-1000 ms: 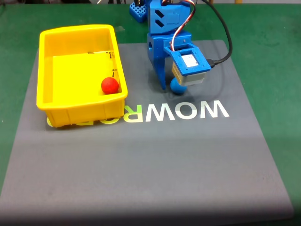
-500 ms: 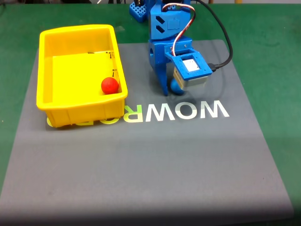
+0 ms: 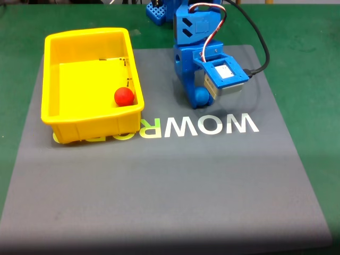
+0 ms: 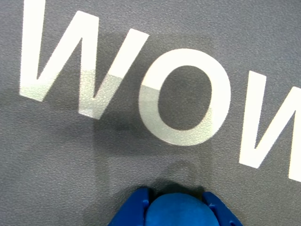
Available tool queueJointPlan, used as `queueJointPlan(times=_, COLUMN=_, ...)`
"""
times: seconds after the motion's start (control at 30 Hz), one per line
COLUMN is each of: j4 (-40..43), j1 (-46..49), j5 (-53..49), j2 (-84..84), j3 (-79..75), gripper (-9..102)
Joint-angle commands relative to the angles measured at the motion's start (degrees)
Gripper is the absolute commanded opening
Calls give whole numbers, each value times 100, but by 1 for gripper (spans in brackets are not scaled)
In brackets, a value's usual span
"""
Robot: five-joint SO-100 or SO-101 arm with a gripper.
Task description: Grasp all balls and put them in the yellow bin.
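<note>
Currently, a large dark grey mat (image 3: pixel 159 180) printed with white letters covers most of a green table (image 3: pixel 308 48) in the fixed view. On the mat's left part sits the bright yellow rectangular plastic bin (image 3: pixel 56 114) with rounded corners and a flared rim. Inside it, against its right wall near the front corner, lies the small matte red ball (image 3: pixel 124 96) (1 of the 2 balls is therefore already where it belongs).

Right of the bin and apart from it, the blue plastic robot arm (image 3: pixel 194 32) reaches down to the mat just above the lettering, with a grey camera block on its wrist. Its blue 2-finger gripper (image 3: pixel 201 100) stands at mat level, and the small matte blue ball (image 3: pixel 201 95) sits between the fingers. The wrist view, looking down past the fingers at the letters, shows the blue ball (image 4: pixel 178 212) at the bottom edge with a blue finger pressed close on each side, so the jaws appear closed around it with almost no gap.

Compared with 1 second ago, the ball was then plainly visible on the mat beside the gripper; since then the arm has shifted slightly right and the fingers have drawn in around the ball. That suggests the grasp is just being completed. What seems to remain is lifting the blue ball, carrying it left over the bin's rim, and releasing it beside the red one.
</note>
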Motion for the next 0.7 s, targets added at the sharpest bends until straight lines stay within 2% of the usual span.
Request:
queueJointPlan(times=0.0, j4=-53, j1=123, j5=9, j2=105, j3=-149, gripper=0)
queueJointPlan(times=0.27, j4=-62, j1=132, j5=18, j2=334, j3=-149, gripper=0)
queueJointPlan(times=0.67, j4=-88, j1=141, j5=-70, j2=1538, j3=-650, gripper=0)
